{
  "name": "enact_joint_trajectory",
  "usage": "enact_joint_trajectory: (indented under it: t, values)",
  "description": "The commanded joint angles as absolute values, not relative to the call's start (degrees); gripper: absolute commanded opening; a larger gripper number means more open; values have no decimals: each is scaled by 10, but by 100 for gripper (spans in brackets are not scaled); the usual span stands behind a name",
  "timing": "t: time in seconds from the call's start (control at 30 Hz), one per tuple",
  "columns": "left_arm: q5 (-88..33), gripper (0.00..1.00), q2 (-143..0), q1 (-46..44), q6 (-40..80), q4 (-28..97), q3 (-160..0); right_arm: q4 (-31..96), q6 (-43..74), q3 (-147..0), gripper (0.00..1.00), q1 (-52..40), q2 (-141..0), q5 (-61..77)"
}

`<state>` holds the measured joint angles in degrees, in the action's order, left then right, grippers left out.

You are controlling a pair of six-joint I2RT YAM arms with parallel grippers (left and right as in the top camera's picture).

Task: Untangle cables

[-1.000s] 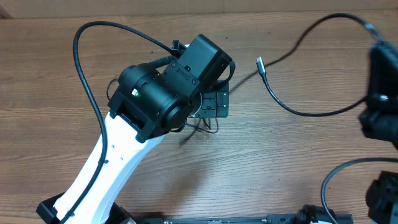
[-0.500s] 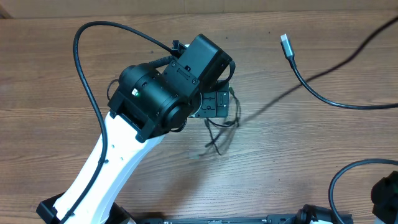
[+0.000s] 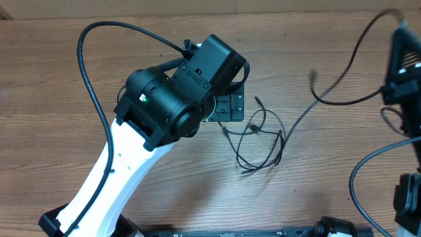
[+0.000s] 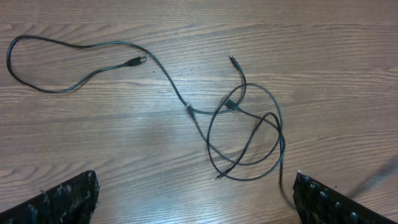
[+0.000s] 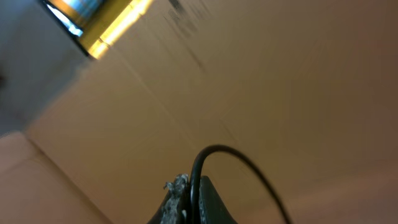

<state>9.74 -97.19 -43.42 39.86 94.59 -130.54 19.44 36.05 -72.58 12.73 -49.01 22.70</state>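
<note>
The left arm reaches from lower left to frame centre, its left gripper (image 4: 194, 180) aimed down at the brown wooden table (image 3: 316, 184), jaws wide and empty. The thin black cables with small plug ends (image 4: 245, 134) lie looped on the table just right of it. At the right edge, the right gripper (image 5: 186, 198), tilted upward, pinches one raised black cable strand (image 5: 214, 152).

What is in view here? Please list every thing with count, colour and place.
table: one, brown wood, under everything
cardboard wall: one, tan, beyond the table
cables: count unclear, thin black, tangled mid-table
held cable: one, black, gripped at the right
arm wires: two, thick black, one per arm
left arm: one, white and black, left-centre
right arm: one, black, right edge
left end effector: one, black, open above the cables
right end effector: one, black, shut on the held cable
</note>
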Motion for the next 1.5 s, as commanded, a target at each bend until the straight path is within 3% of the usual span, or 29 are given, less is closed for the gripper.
enact_joint_trajectory:
  t: [0.0, 0.33, 0.5, 0.67, 0.9, 1.47]
  values:
    - [109, 99, -971, -431, 387, 945, -1313, 262, 338, -733, 4, 129, -481, 233]
    - [109, 99, -971, -431, 387, 944, -1313, 285, 369, -733, 4, 129, -480, 432]
    - [109, 100, -971, -431, 387, 945, -1313, 166, 474, -733, 4, 129, -480, 530]
    - [109, 100, -971, -431, 387, 945, -1313, -34, 602, -733, 4, 129, -480, 552]
    - [109, 100, -971, -431, 387, 945, -1313, -243, 660, -733, 4, 129, -481, 438]
    - [109, 100, -971, -431, 387, 945, -1313, -291, 529, -733, 4, 129, -486, 112]
